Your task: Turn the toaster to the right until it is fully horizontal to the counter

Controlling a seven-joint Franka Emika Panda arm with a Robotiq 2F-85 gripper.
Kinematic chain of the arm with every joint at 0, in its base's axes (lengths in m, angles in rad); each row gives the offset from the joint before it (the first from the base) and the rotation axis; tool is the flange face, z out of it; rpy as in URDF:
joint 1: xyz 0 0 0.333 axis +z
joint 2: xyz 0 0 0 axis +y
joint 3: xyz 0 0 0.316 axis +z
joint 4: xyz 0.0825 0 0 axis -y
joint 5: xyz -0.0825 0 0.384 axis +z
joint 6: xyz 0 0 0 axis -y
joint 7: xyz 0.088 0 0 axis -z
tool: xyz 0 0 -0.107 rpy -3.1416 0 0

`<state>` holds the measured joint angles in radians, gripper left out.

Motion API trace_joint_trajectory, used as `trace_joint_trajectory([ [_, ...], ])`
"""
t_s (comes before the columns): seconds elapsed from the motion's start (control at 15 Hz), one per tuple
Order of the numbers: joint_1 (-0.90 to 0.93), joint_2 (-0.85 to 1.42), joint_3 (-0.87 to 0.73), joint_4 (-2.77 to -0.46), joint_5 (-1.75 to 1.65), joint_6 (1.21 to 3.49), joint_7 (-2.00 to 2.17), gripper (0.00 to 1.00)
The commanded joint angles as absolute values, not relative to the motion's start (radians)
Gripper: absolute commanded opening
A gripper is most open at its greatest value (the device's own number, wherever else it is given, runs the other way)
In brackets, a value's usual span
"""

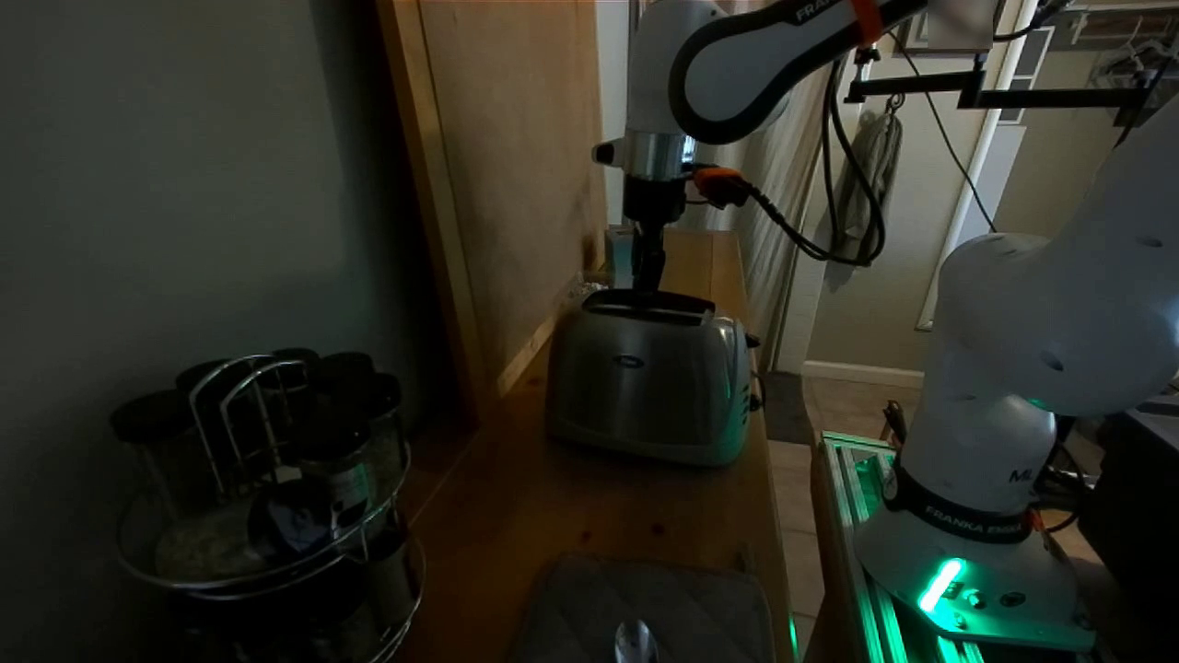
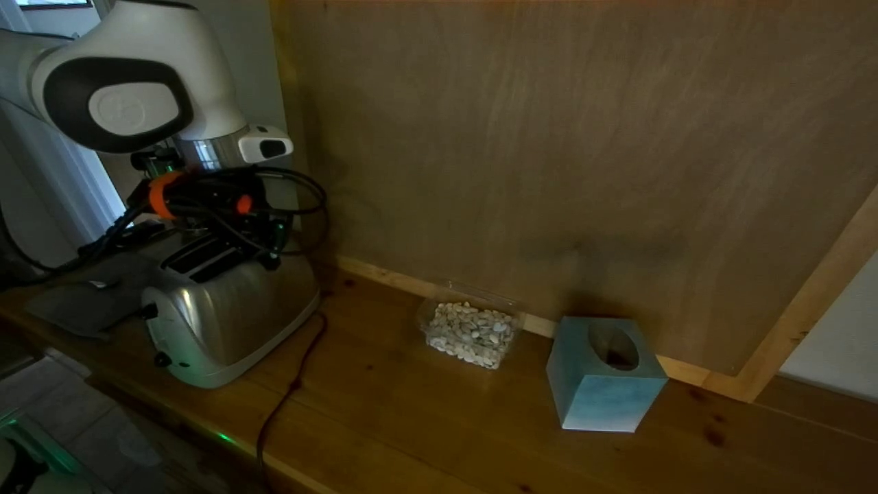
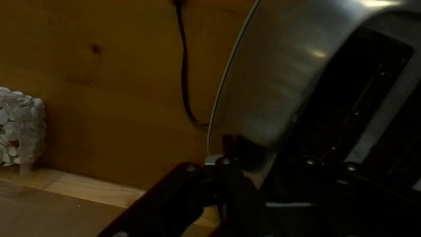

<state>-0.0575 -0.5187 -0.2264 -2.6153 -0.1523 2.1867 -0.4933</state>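
The silver toaster (image 1: 645, 382) stands upright on the brown wooden counter (image 1: 497, 525). In an exterior view its lever end (image 2: 182, 339) faces the counter's front edge, and its slots run at an angle across the counter. My gripper (image 1: 647, 276) points down at the toaster's top, near the end by the upright panel (image 2: 267, 250). In the wrist view my gripper (image 3: 268, 161) has its fingers apart. One finger is outside the toaster's side wall (image 3: 263, 98); the other is dark and lies over the slot side. Its tip is hidden, and whether the fingers press on the wall is unclear.
A wire rack of jars (image 1: 276, 497) and a grey mat with a spoon (image 1: 636, 640) are on the counter. A clear box of pebbles (image 2: 473, 333) and a blue tissue box (image 2: 607, 384) stand along the upright panel (image 2: 549, 158). The cord (image 2: 295, 384) trails over the front edge.
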Motion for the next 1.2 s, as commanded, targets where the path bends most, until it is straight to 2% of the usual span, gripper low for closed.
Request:
trace_joint_trajectory([
  [0.0, -0.018, -0.521, -0.252, -2.605, -0.148, 2.144, -0.653, 0.09],
  [1.0, 0.053, -0.414, -0.238, -2.488, -0.131, 2.08, -1.067, 0.09],
  [1.07, 0.021, -0.439, -0.216, -2.537, -0.139, 2.141, -0.971, 0.34],
  [1.13, 0.022, -0.431, -0.215, -2.529, -0.138, 2.132, -0.989, 0.34],
])
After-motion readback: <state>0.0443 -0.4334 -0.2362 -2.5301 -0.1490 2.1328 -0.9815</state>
